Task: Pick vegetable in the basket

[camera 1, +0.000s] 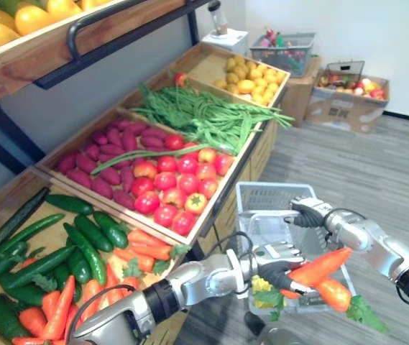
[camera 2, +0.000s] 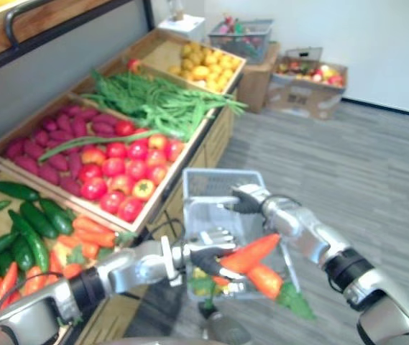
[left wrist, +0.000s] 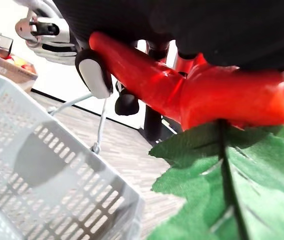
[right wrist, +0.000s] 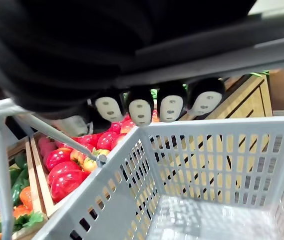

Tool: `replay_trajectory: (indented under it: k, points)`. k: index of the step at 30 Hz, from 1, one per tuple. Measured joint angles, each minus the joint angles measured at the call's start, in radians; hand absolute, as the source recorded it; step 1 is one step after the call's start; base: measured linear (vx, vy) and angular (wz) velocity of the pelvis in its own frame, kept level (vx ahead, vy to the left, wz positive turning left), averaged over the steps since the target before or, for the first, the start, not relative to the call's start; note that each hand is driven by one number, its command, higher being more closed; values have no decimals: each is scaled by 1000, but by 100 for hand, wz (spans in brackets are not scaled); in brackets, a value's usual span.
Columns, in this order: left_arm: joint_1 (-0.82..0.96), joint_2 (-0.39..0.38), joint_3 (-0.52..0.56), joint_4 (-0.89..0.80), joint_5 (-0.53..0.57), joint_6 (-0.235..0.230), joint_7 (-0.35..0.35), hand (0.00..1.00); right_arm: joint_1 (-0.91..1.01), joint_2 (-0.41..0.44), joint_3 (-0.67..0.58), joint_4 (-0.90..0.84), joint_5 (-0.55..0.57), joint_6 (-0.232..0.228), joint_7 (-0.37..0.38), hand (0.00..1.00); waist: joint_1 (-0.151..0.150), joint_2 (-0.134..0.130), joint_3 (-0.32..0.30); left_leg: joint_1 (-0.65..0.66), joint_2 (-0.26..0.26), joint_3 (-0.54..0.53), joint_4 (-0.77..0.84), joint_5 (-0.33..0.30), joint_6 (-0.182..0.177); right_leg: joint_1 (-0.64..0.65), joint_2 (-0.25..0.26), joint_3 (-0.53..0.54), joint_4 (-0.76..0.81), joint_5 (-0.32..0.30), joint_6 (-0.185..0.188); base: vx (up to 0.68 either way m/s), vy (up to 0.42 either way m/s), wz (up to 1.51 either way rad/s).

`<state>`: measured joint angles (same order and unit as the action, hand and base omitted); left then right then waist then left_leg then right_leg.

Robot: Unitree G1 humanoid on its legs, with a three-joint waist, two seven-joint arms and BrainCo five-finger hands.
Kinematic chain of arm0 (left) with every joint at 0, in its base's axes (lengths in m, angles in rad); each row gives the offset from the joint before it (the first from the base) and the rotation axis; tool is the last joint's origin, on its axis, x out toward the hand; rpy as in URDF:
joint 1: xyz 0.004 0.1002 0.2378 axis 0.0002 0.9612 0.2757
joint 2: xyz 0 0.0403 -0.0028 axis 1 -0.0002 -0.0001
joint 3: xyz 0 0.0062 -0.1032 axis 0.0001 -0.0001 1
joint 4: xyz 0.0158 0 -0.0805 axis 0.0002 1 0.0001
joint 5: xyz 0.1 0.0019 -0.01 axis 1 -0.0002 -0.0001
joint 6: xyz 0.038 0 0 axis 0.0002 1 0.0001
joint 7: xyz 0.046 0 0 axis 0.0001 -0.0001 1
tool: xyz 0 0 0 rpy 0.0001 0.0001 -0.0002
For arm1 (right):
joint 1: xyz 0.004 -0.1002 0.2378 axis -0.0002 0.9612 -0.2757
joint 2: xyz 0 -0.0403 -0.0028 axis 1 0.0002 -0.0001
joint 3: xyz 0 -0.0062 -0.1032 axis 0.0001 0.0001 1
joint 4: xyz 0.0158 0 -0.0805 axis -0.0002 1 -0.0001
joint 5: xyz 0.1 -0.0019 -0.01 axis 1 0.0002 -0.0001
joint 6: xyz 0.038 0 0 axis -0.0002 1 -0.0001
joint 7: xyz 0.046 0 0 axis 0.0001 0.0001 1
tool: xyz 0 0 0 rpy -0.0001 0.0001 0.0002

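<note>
While the wooden display (camera 1: 205, 68) of cucumbers (camera 1: 82, 244) and tomatoes (camera 1: 168, 190) lay off at nine o'clock, the left hand (camera 1: 267, 261) was clenched round two leafy carrots (camera 1: 323, 267), which hung above the four o'clock corner of the grey basket (camera 1: 262, 195). At the basket's one o'clock, the right hand (camera 1: 310, 213) had its fingers (right wrist: 141, 111) curled round the wire handle (right wrist: 47, 131).
</note>
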<state>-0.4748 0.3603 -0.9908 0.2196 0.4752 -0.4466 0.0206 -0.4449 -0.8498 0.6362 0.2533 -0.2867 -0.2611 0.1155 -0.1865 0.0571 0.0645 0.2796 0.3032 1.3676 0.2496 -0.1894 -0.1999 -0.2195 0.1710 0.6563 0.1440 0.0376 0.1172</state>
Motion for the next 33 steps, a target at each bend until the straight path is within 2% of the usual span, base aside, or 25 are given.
replay_trajectory:
  k: [8, 13, 16, 21, 29, 30, 32, 33]
  points:
    - [-2, -84, 1, 134, 0, 23, -23, 100, 1, -53, 0, -59, 74, 11, 46, 100, -4, 1, 7, 0, 19, -2, 18, -1, 1, -2, 4, -18, 4, 2, 3, -51, -39, 2]
    - [-6, -121, 11, 219, 11, 38, -22, 100, 39, -71, -3, -161, 142, 14, 61, 100, -2, -2, 9, -18, 18, -6, 16, -5, -3, -1, -7, -18, -31, 14, 6, -22, -15, 2]
    - [-7, -139, 16, 261, 28, 25, -12, 100, 48, -71, -3, -168, 179, 17, 83, 100, -1, -3, 9, -19, 7, -5, 3, -5, -3, 0, -13, -15, -41, 21, 1, 0, 0, 0]
    - [-20, -201, 37, 385, 64, 19, 18, 100, 52, -75, -3, -168, 199, 56, 98, 100, -4, -7, 12, -17, -20, -3, -25, -5, -2, 0, -21, 3, -45, 24, 4, -20, 9, -7]
    - [-65, -247, 66, 543, 190, 19, 68, 100, 78, -49, -41, -168, 324, 80, 126, 100, -7, -8, 35, -20, -71, -14, -80, 6, 7, 5, -53, 9, -74, 32, 16, -61, -15, 1]
    - [-69, -247, 70, 557, 208, 19, 73, 0, 87, -45, -42, -168, 337, 80, 129, 100, -8, -7, 40, -22, -79, -19, -89, 7, 10, 5, -58, 9, -76, 33, 18, -49, -35, 6]
    - [-74, -259, 104, 612, 216, 62, 68, 0, 107, -43, -44, -196, 373, 81, 143, 100, -14, -7, 48, -30, -87, -39, -94, 8, 12, 4, -67, 7, -84, 35, 22, -49, -42, 7]
    - [-81, -271, 142, 681, 217, 115, 68, 0, 133, -34, -44, -247, 393, 80, 158, 100, -15, -11, 53, -34, -92, -41, -100, 9, 13, 2, -71, 7, -91, 40, 28, -39, -40, 2]
